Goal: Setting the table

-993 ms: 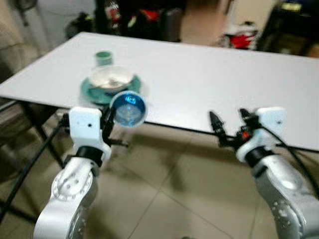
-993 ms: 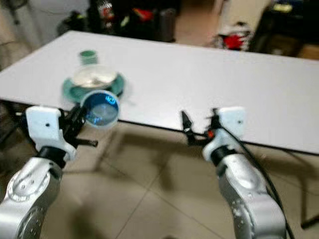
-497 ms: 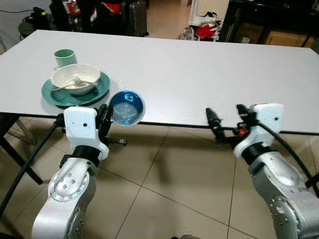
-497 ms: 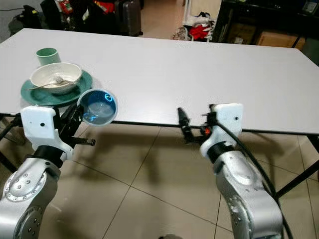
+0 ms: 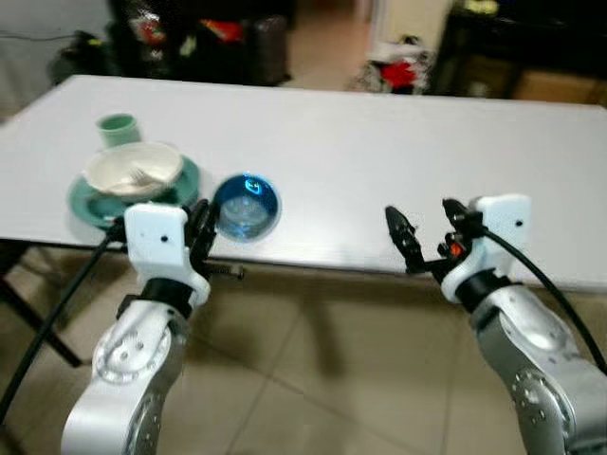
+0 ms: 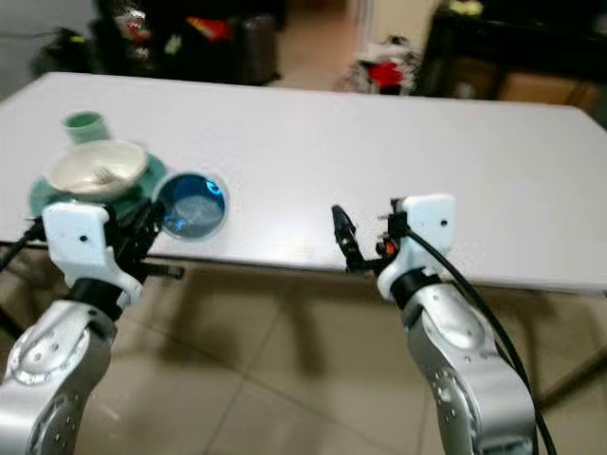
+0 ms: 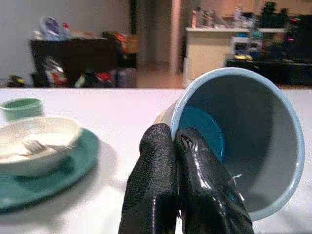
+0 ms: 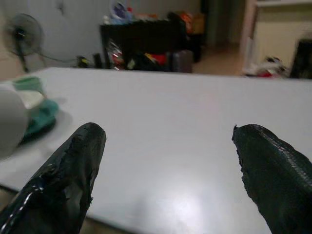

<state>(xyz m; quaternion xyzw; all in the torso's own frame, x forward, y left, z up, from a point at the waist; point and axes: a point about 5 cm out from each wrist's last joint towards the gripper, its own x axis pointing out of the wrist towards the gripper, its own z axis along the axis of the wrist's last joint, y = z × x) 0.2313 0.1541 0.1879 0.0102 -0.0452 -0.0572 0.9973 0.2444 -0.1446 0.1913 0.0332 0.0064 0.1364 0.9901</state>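
Observation:
My left gripper (image 5: 207, 227) is shut on the rim of a blue cup (image 5: 247, 206), which tilts with its mouth toward the camera just above the near edge of the white table (image 5: 379, 142). In the left wrist view the two black fingers (image 7: 175, 180) pinch the wall of the blue cup (image 7: 243, 146). To the left stand a teal plate (image 5: 90, 194), a white bowl (image 5: 133, 169) with a fork in it, and a small green cup (image 5: 117, 128). My right gripper (image 5: 422, 227) is open and holds nothing at the table's near edge.
Dark furniture and clutter (image 5: 209, 47) stand beyond the far side of the table. A black table leg (image 5: 28, 313) and a cable hang at the left. Tiled floor (image 5: 322, 379) lies under my arms. The table's middle and right are bare.
The camera has moved closer and the view has shifted. The blue cup and my left gripper now hang over the table's near edge instead of in front of it. The right gripper stays open.

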